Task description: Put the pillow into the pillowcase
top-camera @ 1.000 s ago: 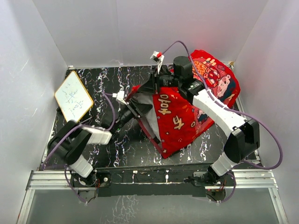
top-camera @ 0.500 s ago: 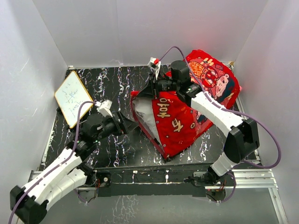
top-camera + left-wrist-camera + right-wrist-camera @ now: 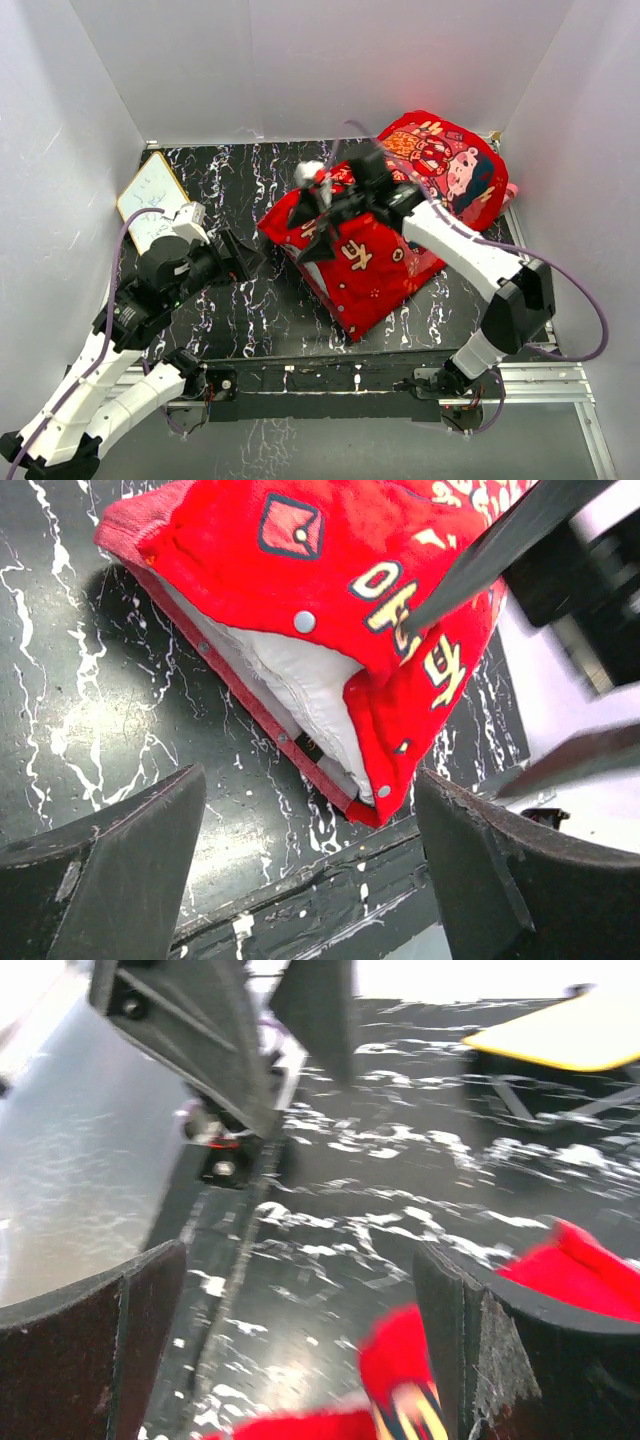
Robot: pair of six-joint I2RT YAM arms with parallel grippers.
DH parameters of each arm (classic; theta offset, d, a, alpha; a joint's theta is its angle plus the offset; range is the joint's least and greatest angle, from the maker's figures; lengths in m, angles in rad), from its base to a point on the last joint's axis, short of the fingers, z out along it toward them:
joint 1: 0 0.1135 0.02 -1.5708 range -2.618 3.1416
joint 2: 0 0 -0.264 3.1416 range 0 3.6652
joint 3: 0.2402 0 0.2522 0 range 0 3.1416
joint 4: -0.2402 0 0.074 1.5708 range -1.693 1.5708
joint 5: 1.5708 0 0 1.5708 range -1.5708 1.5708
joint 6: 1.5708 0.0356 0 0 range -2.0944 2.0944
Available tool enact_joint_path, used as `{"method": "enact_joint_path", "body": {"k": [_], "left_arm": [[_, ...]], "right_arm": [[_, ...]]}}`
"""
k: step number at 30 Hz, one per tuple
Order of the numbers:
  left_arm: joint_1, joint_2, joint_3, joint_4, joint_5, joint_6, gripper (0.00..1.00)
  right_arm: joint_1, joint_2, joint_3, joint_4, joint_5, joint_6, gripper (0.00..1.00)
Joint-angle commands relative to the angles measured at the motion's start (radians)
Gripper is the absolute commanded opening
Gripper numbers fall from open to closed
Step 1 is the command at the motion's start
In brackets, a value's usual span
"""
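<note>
The red pillowcase (image 3: 375, 262) lies across the middle of the table, its far end humped up at the back right. The left wrist view shows its mouth (image 3: 330, 570) sagging over the white pillow (image 3: 290, 685), which sits inside and shows only at the opening. My right gripper (image 3: 312, 228) hovers open over the mouth's left edge, with red cloth (image 3: 420, 1380) just below its fingers and nothing between them. My left gripper (image 3: 245, 260) stands open to the left of the pillowcase, apart from it and holding nothing (image 3: 310, 870).
A small wood-framed whiteboard (image 3: 150, 195) leans at the table's left edge, also seen in the right wrist view (image 3: 570, 1035). White walls close in on three sides. A metal rail (image 3: 320, 380) runs along the near edge. Black marbled tabletop (image 3: 250, 310) lies between my left arm and the pillowcase.
My right gripper has opened and let go of the pillowcase's upper edge; the raised mouth has dropped flat over the pillow. My left arm has pulled back to the left, its jaws wider.
</note>
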Motion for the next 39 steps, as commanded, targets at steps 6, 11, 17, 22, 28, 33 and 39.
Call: {"method": "enact_joint_path", "body": {"k": [6,11,17,22,28,33,39], "left_arm": [[0.004,0.191,0.029,0.244,0.101,0.088,0.97],[0.032,0.491,0.142,0.407,0.230,0.128,0.96],[0.077,0.796,0.155,0.479,0.367,0.118,0.59],[0.178,0.801,-0.165,0.603,0.308,0.074,0.35],[0.289,0.579,-0.320,0.582,0.238,0.071,0.43],[0.300,0.392,-0.243,0.477,0.217,0.127,0.66],[0.307,0.394,-0.112,0.487,0.316,0.191,0.97]], "right_arm": [[-0.227,-0.294,-0.134,-0.056,0.226,-0.198,0.99],[-0.176,-0.261,-0.327,-0.025,0.369,-0.193,0.62],[-0.073,-0.169,-0.439,-0.165,0.504,-0.357,0.24],[-0.091,-0.224,-0.434,-0.312,0.401,-0.477,0.21],[-0.166,-0.402,-0.400,-0.443,0.240,-0.602,0.31],[-0.430,-0.498,-0.382,-0.350,0.209,-0.458,0.49],[-0.781,-0.556,-0.504,-0.012,0.171,-0.057,0.78]]}}
